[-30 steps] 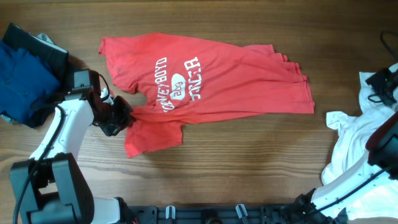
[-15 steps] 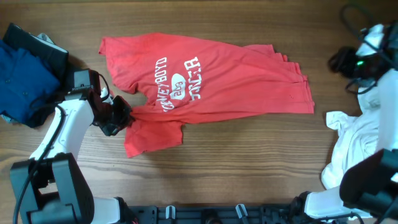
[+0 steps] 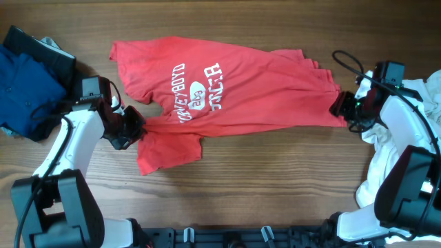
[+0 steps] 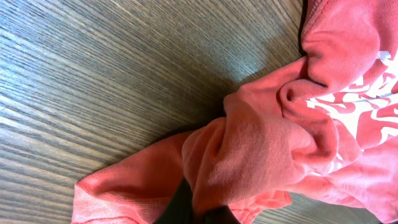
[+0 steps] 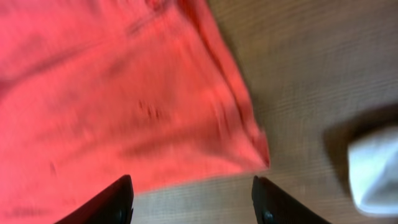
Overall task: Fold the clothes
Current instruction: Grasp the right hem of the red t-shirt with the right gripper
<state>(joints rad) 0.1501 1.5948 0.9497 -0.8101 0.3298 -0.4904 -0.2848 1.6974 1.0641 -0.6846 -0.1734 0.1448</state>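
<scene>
Overhead: the red T-shirt (image 3: 234,83) lies spread across the middle of the table (image 3: 275,186), lettering up, hem to the right. The left gripper (image 3: 135,128) is clamped on a bunch of cloth at the shirt's near-left side. The right gripper (image 3: 342,107) sits at the hem's right corner. A blue garment (image 3: 24,86) lies far left, a white garment (image 3: 396,162) right.

Left wrist: red fabric gathered into a tight wad, pinched at the picture's bottom edge.

Right wrist: the fingers (image 5: 118,199) stand wide apart over the hem corner, not closed on it.
</scene>
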